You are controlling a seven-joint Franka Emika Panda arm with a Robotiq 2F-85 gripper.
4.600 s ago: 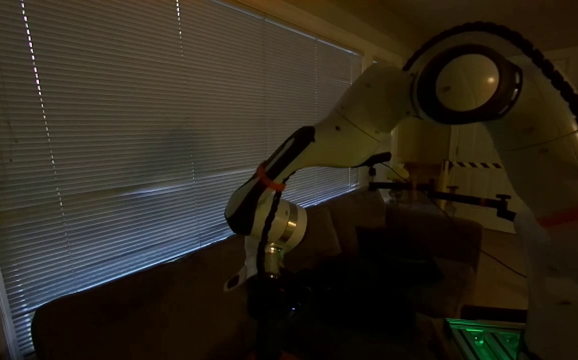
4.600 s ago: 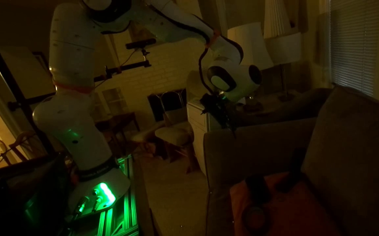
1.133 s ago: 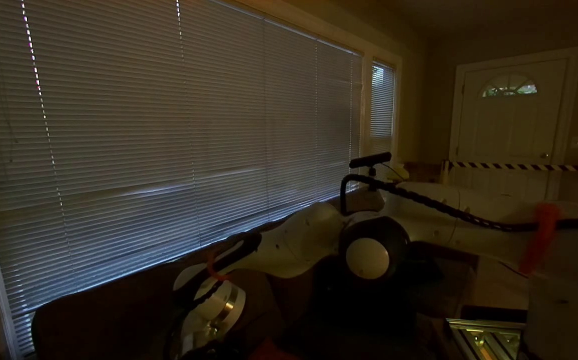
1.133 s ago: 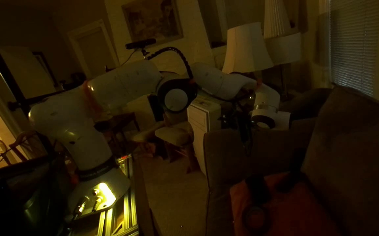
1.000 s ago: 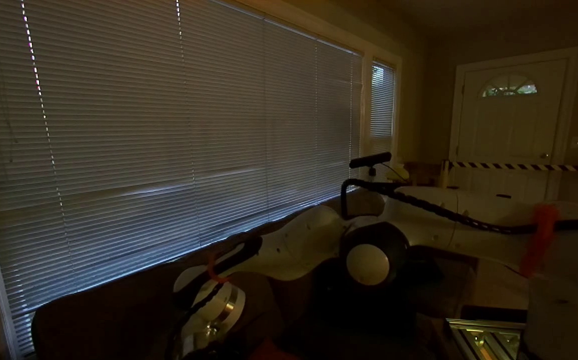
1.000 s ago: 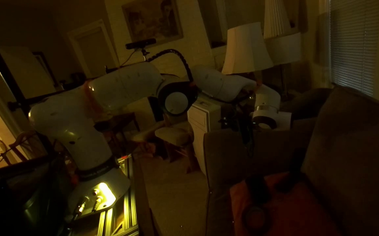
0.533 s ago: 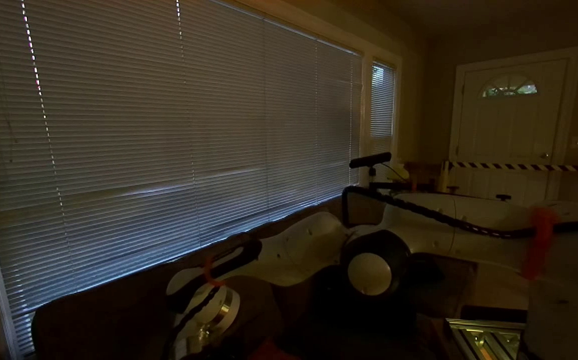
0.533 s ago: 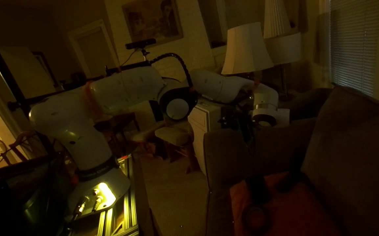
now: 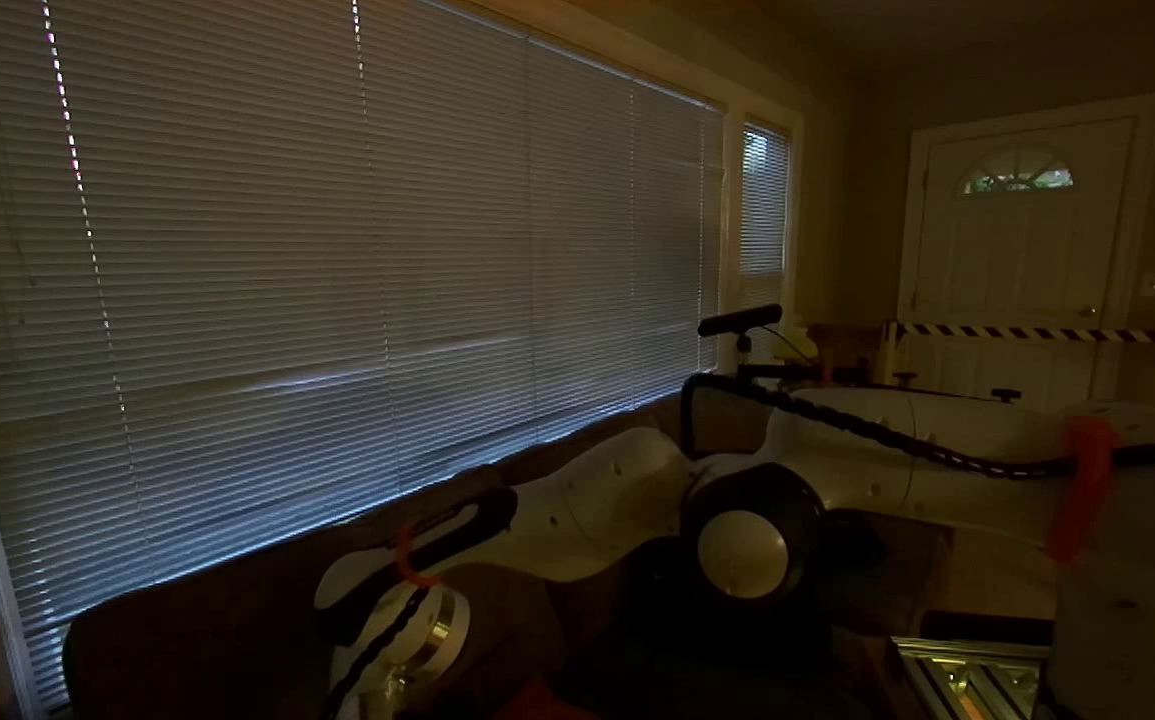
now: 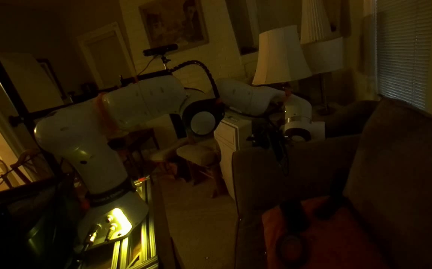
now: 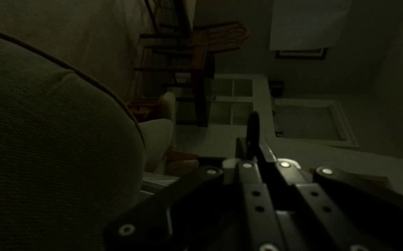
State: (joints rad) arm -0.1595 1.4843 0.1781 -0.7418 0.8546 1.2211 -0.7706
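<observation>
The narrowed gripper point(image 11: 254, 150) pinches a slim dark object point(image 11: 253, 129), round-ended, details lost in shadow, near the sofa point(image 11: 65, 146).

The sofa point(image 11: 65, 150) is covered in rough, matt cloth, the arm point(image 10: 152, 95) is cased in smooth, faintly glossy plastic, the pincer point(image 11: 253, 139) is made of dull metal with shiny rivets point(image 11: 327, 171), and glossy metal is seen in the rails point(image 10: 149, 224).
</observation>
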